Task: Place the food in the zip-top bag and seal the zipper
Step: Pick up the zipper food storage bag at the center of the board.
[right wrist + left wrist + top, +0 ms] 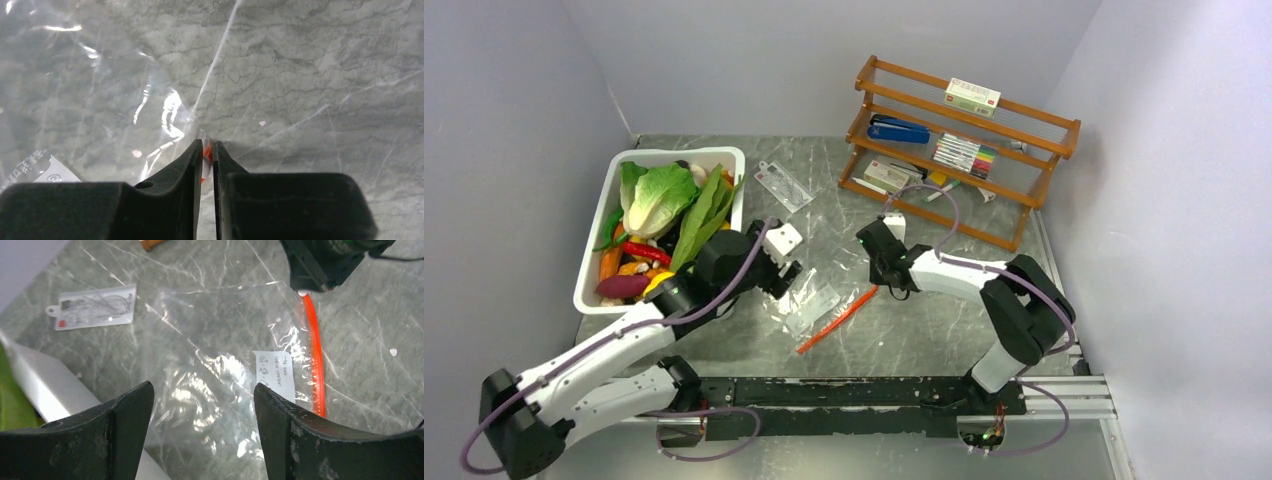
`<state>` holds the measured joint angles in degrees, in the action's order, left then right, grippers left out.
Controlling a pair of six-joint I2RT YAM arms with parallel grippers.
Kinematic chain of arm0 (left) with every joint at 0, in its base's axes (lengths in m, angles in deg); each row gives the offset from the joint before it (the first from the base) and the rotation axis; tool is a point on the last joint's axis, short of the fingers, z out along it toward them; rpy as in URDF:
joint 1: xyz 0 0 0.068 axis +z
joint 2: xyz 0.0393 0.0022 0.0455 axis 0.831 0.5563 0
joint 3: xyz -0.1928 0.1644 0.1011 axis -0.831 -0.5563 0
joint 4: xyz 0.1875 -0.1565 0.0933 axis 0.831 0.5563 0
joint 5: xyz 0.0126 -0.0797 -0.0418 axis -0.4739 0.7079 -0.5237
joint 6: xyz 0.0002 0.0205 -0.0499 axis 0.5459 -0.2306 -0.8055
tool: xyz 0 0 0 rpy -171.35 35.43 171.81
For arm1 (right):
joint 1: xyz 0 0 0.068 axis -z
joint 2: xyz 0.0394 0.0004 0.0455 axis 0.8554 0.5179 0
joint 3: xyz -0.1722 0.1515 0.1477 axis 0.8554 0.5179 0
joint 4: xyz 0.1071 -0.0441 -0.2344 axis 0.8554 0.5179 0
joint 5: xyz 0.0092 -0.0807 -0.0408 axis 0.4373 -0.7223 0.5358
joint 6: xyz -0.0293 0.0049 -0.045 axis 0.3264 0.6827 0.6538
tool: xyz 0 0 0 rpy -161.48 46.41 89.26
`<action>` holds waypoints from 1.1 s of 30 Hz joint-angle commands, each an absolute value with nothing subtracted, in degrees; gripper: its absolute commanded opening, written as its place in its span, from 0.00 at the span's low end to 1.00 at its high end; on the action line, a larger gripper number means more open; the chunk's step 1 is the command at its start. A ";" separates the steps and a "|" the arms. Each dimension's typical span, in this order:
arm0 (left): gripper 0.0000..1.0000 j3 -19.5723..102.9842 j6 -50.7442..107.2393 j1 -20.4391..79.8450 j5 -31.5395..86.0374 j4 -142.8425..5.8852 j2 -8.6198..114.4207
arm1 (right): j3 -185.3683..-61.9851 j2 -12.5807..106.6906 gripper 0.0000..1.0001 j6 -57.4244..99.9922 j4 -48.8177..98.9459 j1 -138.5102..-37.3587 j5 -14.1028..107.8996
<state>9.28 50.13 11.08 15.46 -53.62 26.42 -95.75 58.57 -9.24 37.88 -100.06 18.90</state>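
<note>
The clear zip-top bag lies flat on the table, with its white label up and the red-orange zipper along its right edge. My right gripper is shut on the far end of the zipper, low over the table. My left gripper is open and empty, hovering over the bag's left part; the bag shows between its fingers. The food, a lettuce, long green leaves and other toy produce, lies in the white bin. The bag looks empty.
A smaller clear packet lies behind the bag and shows in the left wrist view. A wooden rack with pens and boxes stands at the back right. The bin's edge is beside my left finger.
</note>
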 commanded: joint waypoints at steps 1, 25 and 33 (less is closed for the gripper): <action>0.72 13.02 49.99 10.72 19.22 -54.63 33.53 | -98.19 54.81 0.00 -8.80 42.07 -100.26 19.91; 0.77 5.34 38.65 2.30 25.04 -74.69 51.73 | -93.71 43.23 0.00 -17.11 33.75 -91.28 45.84; 0.83 7.76 38.69 0.56 21.96 -70.51 56.57 | -92.80 43.39 0.00 -17.79 32.64 -90.91 46.01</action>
